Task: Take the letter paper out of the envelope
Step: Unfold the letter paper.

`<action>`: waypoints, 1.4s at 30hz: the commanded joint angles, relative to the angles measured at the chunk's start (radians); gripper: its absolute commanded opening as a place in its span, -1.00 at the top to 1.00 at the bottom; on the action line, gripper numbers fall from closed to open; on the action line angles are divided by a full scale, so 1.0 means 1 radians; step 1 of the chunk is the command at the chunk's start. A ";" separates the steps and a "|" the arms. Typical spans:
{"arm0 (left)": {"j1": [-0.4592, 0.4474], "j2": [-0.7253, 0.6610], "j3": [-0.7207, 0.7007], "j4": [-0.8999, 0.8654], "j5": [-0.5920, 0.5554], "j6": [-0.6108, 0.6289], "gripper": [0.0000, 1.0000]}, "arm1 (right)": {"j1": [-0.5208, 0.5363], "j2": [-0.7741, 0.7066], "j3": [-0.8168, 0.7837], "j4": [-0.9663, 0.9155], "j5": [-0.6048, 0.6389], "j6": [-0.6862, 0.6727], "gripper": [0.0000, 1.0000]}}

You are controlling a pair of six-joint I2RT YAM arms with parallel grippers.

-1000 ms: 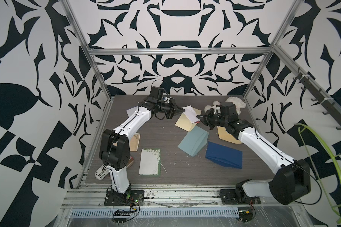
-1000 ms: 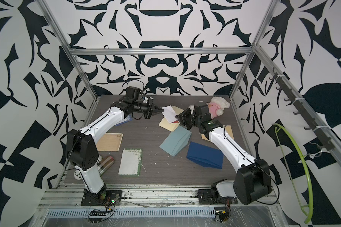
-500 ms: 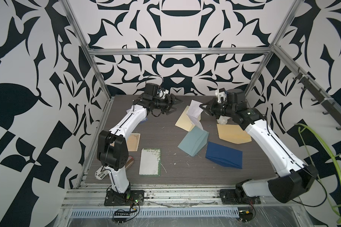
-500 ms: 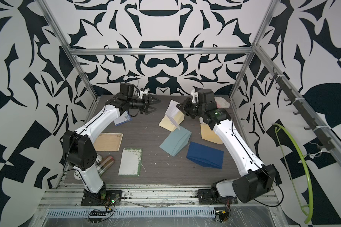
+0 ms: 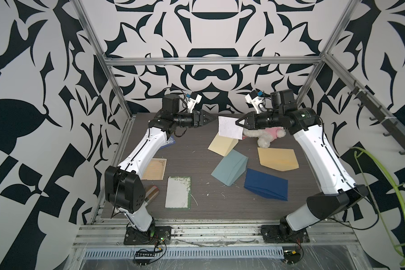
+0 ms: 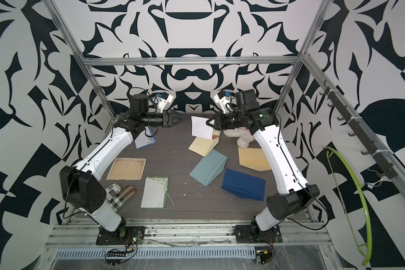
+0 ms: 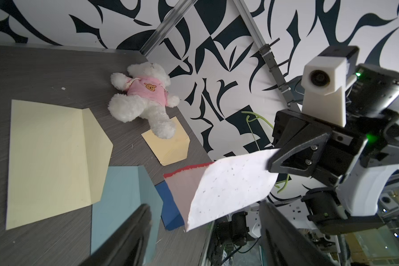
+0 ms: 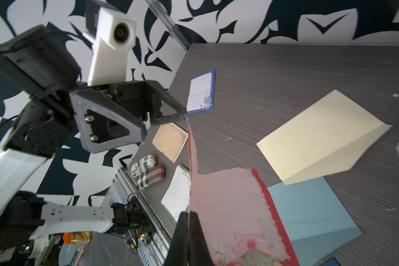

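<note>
The letter paper (image 5: 230, 127) is up in the air over the back of the counter (image 5: 197, 145), clear of every envelope. The right gripper (image 5: 240, 122) has its jaws clamped together on the sheet's right edge. From there the sheet reaches sideways toward the left gripper (image 5: 209, 118).

In both top views the paper's plain white, speckled side faces the camera, and it looks close to square, so its longer side cannot be told. It stands roughly on edge rather than lying flat. The left wrist view shows it creased. A white panel runs out from the right jaws, and a pink panel with a red border (image 7: 182, 184) turns away beyond the fold. In the right wrist view the pink face carries a flower print (image 8: 244, 251) near the jaws.

The left jaws are wide apart and hold nothing. Their tips point at the sheet's free edge from just beside it, with a thin gap in both top views.

Below the paper a pale yellow envelope (image 5: 220, 145) lies flat on the counter, its open flap at its right end. A grey-blue envelope (image 5: 230, 167) touches its near corner. A teddy bear (image 5: 264, 138) lies under the right arm.
</note>
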 commanded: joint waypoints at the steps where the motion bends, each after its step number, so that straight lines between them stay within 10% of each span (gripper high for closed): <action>1: 0.008 -0.051 -0.041 0.030 0.058 0.079 -0.62 | -0.001 0.019 0.023 0.003 -0.148 -0.050 1.00; 14: 0.009 -0.085 -0.109 0.055 0.185 0.053 -0.52 | -0.001 0.103 0.040 0.152 -0.339 0.056 1.00; 28: 0.008 -0.133 -0.184 0.023 0.169 0.022 0.16 | -0.002 0.188 0.082 0.313 -0.362 0.184 1.00; 34: 0.007 -0.172 -0.237 0.048 0.183 -0.010 -0.08 | 0.006 0.217 0.079 0.400 -0.352 0.274 1.00; 42: 0.002 -0.214 -0.286 0.049 0.190 -0.004 0.10 | 0.037 0.261 0.084 0.439 -0.362 0.313 1.00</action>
